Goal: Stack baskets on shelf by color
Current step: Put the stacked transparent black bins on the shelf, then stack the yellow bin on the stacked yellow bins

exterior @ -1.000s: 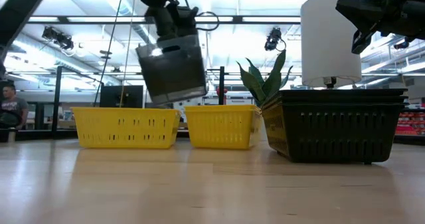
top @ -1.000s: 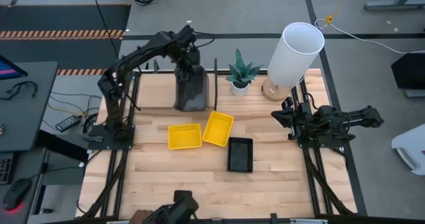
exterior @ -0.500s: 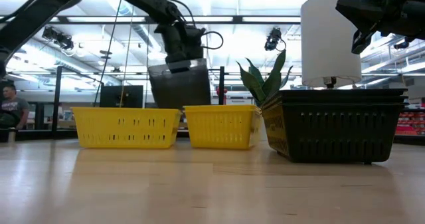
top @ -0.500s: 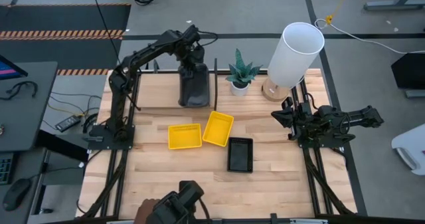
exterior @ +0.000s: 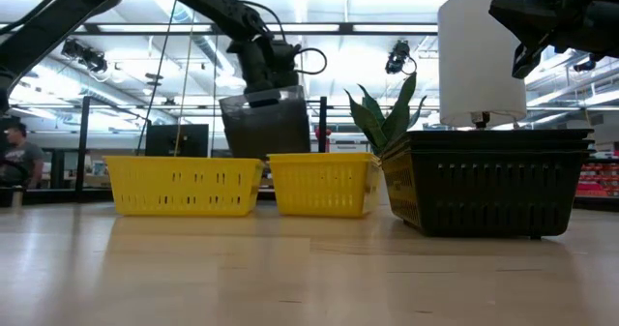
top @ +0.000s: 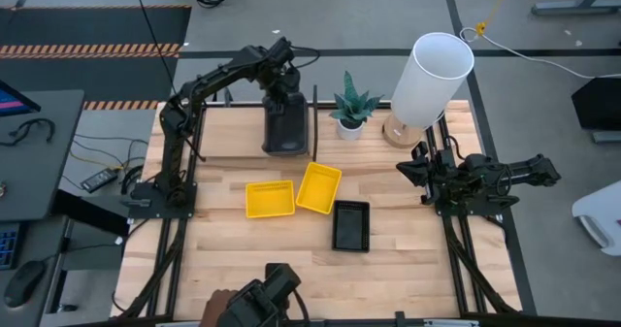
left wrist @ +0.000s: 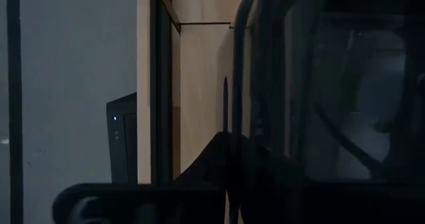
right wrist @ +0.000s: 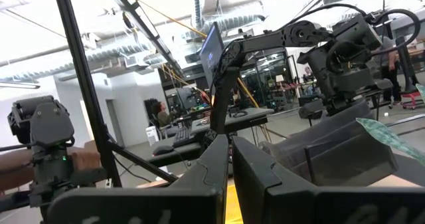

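The light-wood table (top: pixel 243 259) carried 2 yellow baskets (top: pixel 270 198) touching near its middle, with a black basket (top: pixel 351 225) just beside them. At the far edge stood the shelf (top: pixel 223 152), a potted plant (top: pixel 351 109) and a white cylinder lamp (top: pixel 432 80).

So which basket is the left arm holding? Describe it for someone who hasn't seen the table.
Start at the white lamp at the table's far edge, then go past the plant to the shelf. The dark grey basket there hangs from the left pincer, shut on its rim. It is the only basket off the table; the yellow and black ones lie nearer.
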Controlling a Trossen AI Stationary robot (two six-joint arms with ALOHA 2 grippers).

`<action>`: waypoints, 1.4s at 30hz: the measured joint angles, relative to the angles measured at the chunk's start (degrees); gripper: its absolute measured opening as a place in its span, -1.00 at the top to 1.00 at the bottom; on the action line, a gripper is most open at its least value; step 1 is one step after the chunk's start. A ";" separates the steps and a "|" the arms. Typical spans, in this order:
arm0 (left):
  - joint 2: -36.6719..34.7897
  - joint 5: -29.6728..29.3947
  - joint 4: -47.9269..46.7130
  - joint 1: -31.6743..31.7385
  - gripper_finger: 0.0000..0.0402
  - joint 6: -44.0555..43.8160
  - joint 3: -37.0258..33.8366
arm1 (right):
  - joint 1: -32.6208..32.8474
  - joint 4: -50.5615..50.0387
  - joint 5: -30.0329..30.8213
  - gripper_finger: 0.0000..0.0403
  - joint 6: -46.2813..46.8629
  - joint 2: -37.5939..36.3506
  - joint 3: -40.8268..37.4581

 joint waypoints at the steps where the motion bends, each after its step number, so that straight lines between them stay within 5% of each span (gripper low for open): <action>1: 0.00 0.00 0.33 0.01 0.92 0.15 -0.25 | 0.01 0.00 0.00 0.87 0.00 0.00 0.00; 14: 0.00 -3.13 2.96 -1.23 0.76 0.88 -0.47 | 0.00 0.00 0.00 0.87 0.00 0.00 0.00; 28: -0.04 -7.83 4.29 -3.18 0.14 0.88 0.55 | 0.01 0.00 -0.01 0.87 0.00 0.01 0.01; 42: -0.54 -7.98 -2.63 -5.60 0.16 -0.94 9.87 | 0.01 0.00 0.00 0.87 0.00 0.00 0.00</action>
